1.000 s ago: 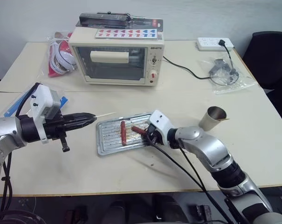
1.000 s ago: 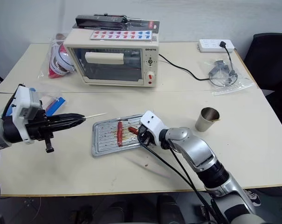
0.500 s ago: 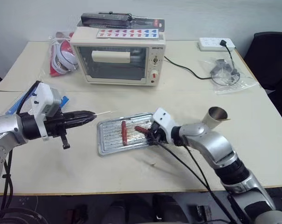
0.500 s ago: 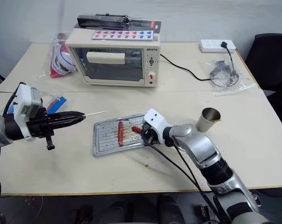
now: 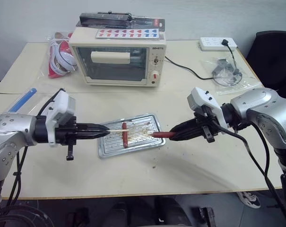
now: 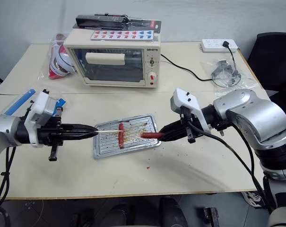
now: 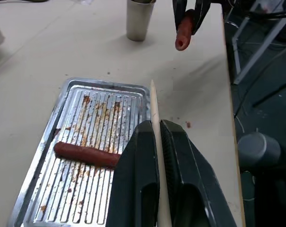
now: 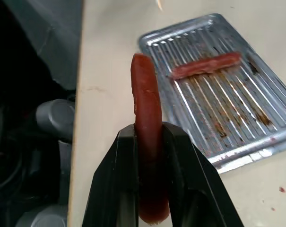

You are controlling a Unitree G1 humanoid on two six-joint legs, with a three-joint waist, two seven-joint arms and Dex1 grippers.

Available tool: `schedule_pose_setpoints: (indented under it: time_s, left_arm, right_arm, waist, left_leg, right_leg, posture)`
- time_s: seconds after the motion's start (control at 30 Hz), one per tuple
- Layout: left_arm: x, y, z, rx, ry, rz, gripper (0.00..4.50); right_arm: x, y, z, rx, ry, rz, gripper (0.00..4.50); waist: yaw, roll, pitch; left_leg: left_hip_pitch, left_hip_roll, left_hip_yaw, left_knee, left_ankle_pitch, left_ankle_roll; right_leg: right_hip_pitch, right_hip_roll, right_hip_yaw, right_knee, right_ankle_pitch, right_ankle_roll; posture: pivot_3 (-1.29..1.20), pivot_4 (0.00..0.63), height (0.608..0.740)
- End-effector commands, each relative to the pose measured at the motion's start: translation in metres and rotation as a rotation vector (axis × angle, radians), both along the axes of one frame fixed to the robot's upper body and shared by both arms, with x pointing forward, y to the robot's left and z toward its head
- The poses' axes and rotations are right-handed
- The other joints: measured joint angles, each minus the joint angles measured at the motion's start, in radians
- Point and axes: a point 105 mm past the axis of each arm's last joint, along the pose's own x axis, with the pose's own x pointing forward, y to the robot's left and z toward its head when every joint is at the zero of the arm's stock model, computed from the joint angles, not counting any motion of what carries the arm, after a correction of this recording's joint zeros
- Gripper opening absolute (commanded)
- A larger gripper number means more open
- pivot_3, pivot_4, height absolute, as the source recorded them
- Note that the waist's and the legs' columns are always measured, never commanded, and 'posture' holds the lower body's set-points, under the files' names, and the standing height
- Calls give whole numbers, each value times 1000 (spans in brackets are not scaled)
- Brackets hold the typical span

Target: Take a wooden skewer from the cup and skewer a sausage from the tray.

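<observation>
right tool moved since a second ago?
Yes. The right tool, shut on a sausage, has lifted off the tray and now sits past its right edge instead of over it.

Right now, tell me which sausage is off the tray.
The sausage clamped in the right gripper, held in the air beside the tray. The other sausage lies on the tray's ribbed floor.

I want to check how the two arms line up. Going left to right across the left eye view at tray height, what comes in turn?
left gripper → wooden skewer → sausage on the tray → held sausage → right gripper
</observation>
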Motion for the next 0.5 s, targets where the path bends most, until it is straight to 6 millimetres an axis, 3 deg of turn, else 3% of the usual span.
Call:
schedule_pose_setpoints:
  time_s: [0.03, 0.5]
  left_arm:
    - [-4, -15, 7, -11, -41, -66, 0]
    - [-5, -25, 9, -14, -66, -113, 0]
  right_arm:
    - [-6, 5, 13, 27, -32, 20, 419]
    - [-9, 12, 11, 45, -37, 20, 419]
  waist:
    - [1, 0, 0]
    - [1, 0, 0]
  left_leg:
    - [0, 0, 0, 0, 0, 0]
    - [0, 0, 0, 1, 0, 0]
  right_leg:
    - [0, 0, 0, 0, 0, 0]
    - [0, 0, 0, 1, 0, 0]
  posture:
    - [0, 150, 740]
    - [0, 150, 740]
